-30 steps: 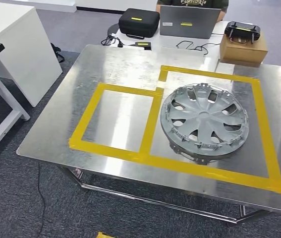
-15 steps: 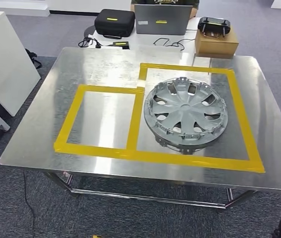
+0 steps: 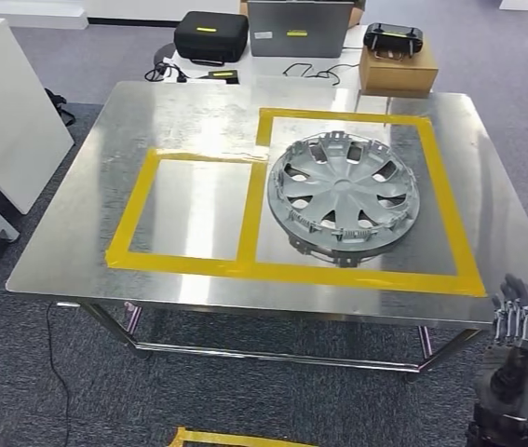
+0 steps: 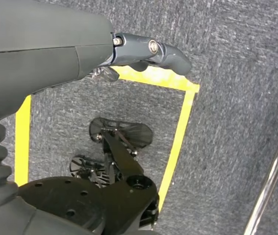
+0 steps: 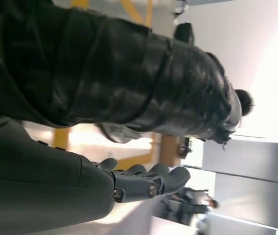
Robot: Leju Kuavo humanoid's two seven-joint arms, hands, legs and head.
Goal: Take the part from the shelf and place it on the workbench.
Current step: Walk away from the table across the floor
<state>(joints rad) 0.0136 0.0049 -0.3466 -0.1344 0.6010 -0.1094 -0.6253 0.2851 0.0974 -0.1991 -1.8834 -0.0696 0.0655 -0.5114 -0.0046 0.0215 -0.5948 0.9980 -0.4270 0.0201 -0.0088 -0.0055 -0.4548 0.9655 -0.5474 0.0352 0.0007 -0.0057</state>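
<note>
Head view: the hubcap point(image 3: 344, 195) lies flat on the workbench point(image 3: 71, 242), inside the larger of two yellow tape rectangles point(image 3: 451, 233). It sits toward the left half of that rectangle, just beside the tape strip shared with the smaller rectangle point(image 3: 130, 219) to its left. The hubcap is silver-grey with spokes and cut-outs, and no hand touches it.

The right hand point(image 3: 510, 349) rises at the lower right corner, below and in front of the bench's near edge, well apart from the hubcap. Its fingers point up, slightly spread, and hold nothing. In the right wrist view the right hand point(image 5: 144, 181) shows its fingers stretched out together and a black-wrapped part of the robot above them, blurred against bright light; nothing is seen in it.

In the left wrist view the left hand point(image 4: 148, 51) hangs over grey carpet point(image 4: 240, 98) marked with yellow floor tape point(image 4: 178, 132). The thumb is extended and the fingers are mostly hidden behind the cover, so whether they are apart or curled I cannot tell.

Beyond the bench's far edge stand a black case point(image 3: 211, 35), a laptop point(image 3: 299, 28) and a cardboard box point(image 3: 398, 70) with a black controller point(image 3: 393, 37) on top. A white desk point(image 3: 7, 121) stands to the left. A cable point(image 3: 53, 363) trails on the carpet under the bench's left corner.
</note>
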